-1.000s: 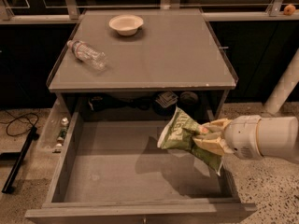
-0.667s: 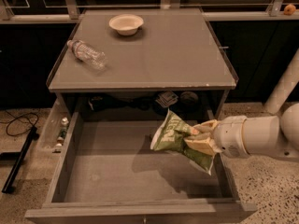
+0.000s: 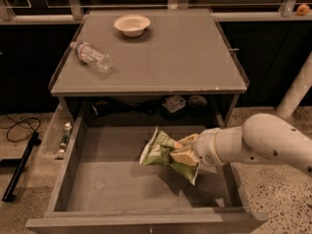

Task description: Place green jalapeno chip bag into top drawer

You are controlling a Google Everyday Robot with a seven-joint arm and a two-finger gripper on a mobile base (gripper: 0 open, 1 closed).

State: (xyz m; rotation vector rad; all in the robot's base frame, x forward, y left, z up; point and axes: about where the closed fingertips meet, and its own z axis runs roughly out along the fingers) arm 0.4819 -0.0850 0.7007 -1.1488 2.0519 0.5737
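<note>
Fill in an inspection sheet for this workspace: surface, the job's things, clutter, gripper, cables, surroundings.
Surface: grey tabletop, flat, above the open drawer.
Job's things: green jalapeno chip bag held over the inside of the top drawer, which is pulled out; the bag seems not to rest on the bottom.
Clutter: white bowl at the tabletop's back; clear water bottle lying on its side, at the left.
Gripper: gripper over the drawer's right half, shut on the bag.
Cables: black cable on the floor, left.
Surroundings: speckled floor; white pillar at the right.
</note>
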